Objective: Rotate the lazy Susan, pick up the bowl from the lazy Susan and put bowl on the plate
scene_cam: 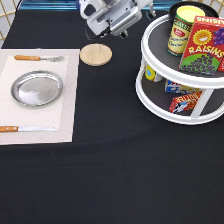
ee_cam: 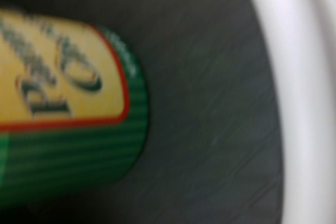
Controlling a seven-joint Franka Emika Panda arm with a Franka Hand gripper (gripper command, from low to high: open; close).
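Black and glossy, the bowl (scene_cam: 187,6) showed only as a dark curved rim at the back of the lazy Susan (scene_cam: 165,70), on its top tier, mostly hidden behind a can (scene_cam: 182,31) and a raisin box (scene_cam: 205,45). The lazy Susan was a white two-tier turntable with dark grey shelves, at the exterior view's right. On the upper shelf the can had a pale yellow lid and a green and yellow label with a red band; its writing could not be read. Just beside it stood the red box, printed "RAISINS" in yellow, with a sun and dark grapes on its face. The lower shelf held a yellow and blue item (scene_cam: 150,74), a small blue box (scene_cam: 176,88) and a red packet (scene_cam: 184,102); their lettering was too small to read.

At the exterior view's left a pale placemat (scene_cam: 67,100) carried the silver plate (scene_cam: 37,88), shiny, with a raised rim and nothing in it. A fork (scene_cam: 37,58) lay above the plate and a knife (scene_cam: 25,129) below it. A round wooden coaster (scene_cam: 95,54) sat on the black tablecloth (scene_cam: 110,170) beside the mat.

The gripper (scene_cam: 112,17) hung at the exterior view's top, between the coaster and the turntable; it was open. The wrist view showed the can (ee_cam: 67,110) close up on the grey shelf, beside the white rim (ee_cam: 307,100).
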